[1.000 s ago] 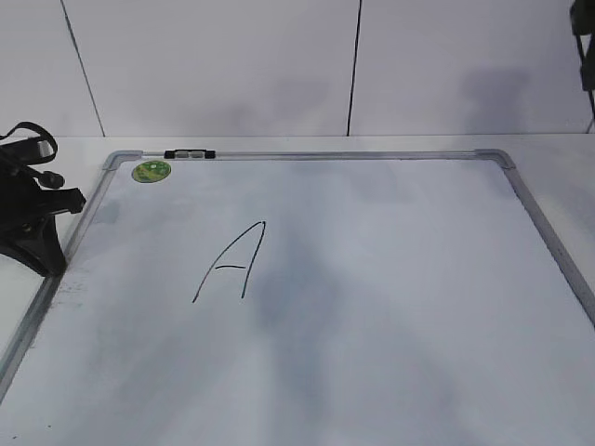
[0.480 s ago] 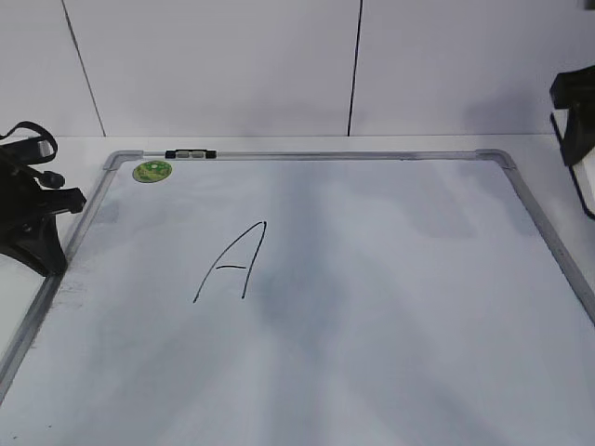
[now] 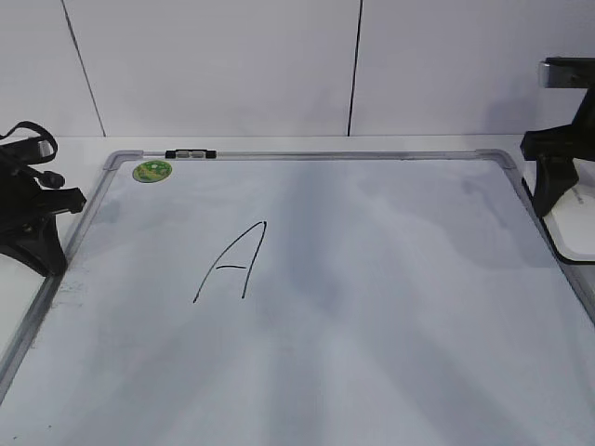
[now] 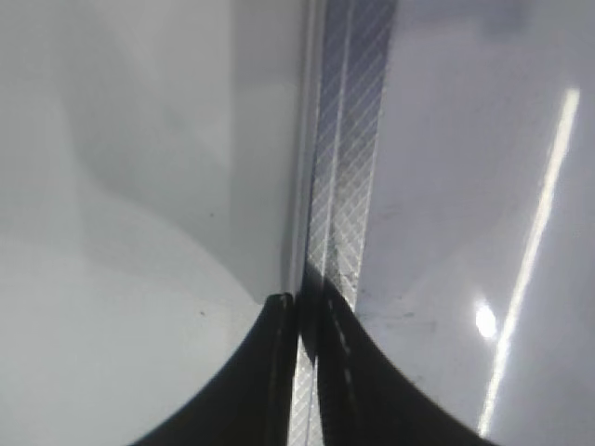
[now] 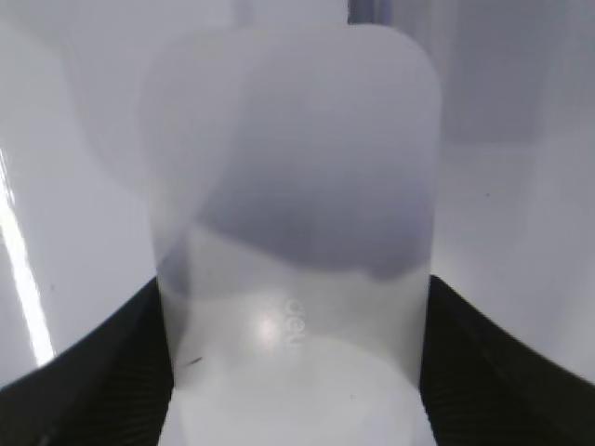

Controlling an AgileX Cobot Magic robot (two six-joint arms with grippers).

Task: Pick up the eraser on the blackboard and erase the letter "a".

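Observation:
The white eraser [image 3: 575, 221] with its thin black base is between my right gripper's [image 3: 553, 190] fingers, low at the right edge of the blackboard [image 3: 390, 307]. In the right wrist view the eraser [image 5: 293, 214] fills the gap of the right gripper [image 5: 293, 372], and both black fingers press its sides. No small "a" shows on the board. Only the tall capital "A" [image 3: 232, 263] shows, left of centre. My left gripper [image 3: 45, 251] rests shut and empty at the board's left frame [image 4: 349, 186]; its closed tips [image 4: 299, 307] sit over that frame.
A round green sticker [image 3: 152, 171] and a small black-and-white clip [image 3: 189, 154] sit at the board's far left corner. A white wall with dark vertical seams stands behind the table.
My right gripper has come down from the upper right corner of the view to the board's right edge, carrying the eraser. The left arm has not moved.

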